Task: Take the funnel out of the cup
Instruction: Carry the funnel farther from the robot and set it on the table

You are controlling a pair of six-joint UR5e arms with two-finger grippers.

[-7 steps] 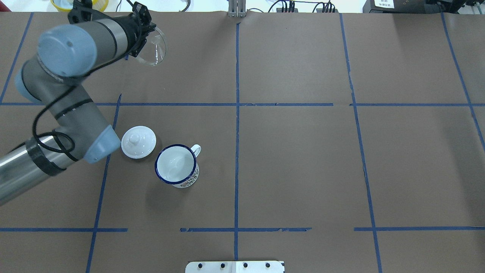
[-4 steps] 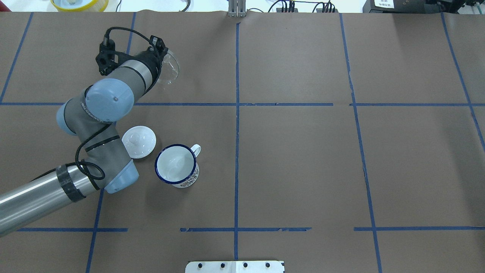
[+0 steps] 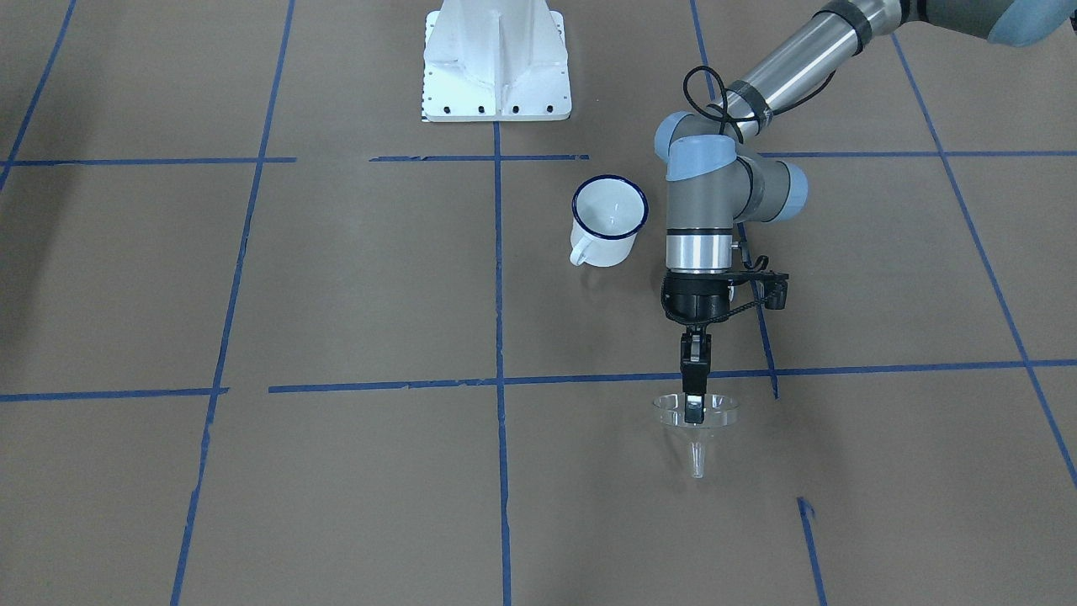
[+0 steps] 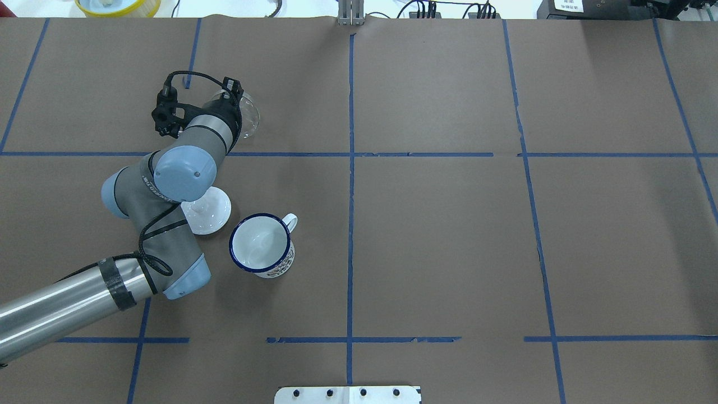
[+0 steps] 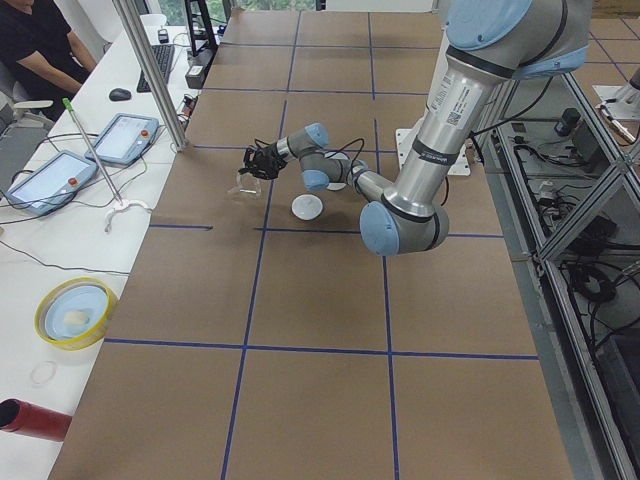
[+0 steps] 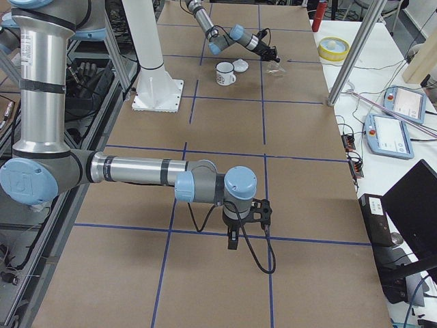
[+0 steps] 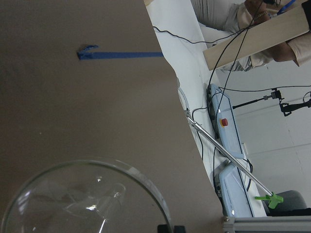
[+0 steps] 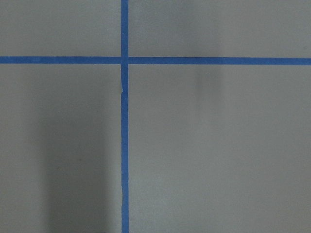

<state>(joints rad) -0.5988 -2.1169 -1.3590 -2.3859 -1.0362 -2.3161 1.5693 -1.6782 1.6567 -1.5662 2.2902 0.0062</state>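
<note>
The clear funnel (image 3: pixel 697 418) hangs upright, spout down, just above the brown table, and my left gripper (image 3: pixel 693 409) is shut on its rim from above. Seen from overhead, the funnel (image 4: pixel 248 116) pokes out beyond the left wrist, well beyond the cup (image 4: pixel 261 244). That cup (image 3: pixel 609 217) is a white enamel mug with a dark blue rim; it stands upright with nothing inside, its handle turned away from the arm. The left wrist view shows the funnel (image 7: pixel 87 201) from above. My right gripper (image 6: pixel 232 240) hovers far off over bare table; I cannot tell its state.
A white round lid (image 4: pixel 213 213) with a knob lies beside the cup, partly under the left arm's elbow. A yellow bowl (image 4: pixel 118 5) sits past the far table edge. The robot's white base plate (image 3: pixel 496 67) stands at the middle of the table's near edge. A person (image 5: pixel 35 45) sits by the side bench.
The left arm has lowered the funnel almost straight down, turning it upright. Its elbow now covers part of the lid. The cup has not moved.
</note>
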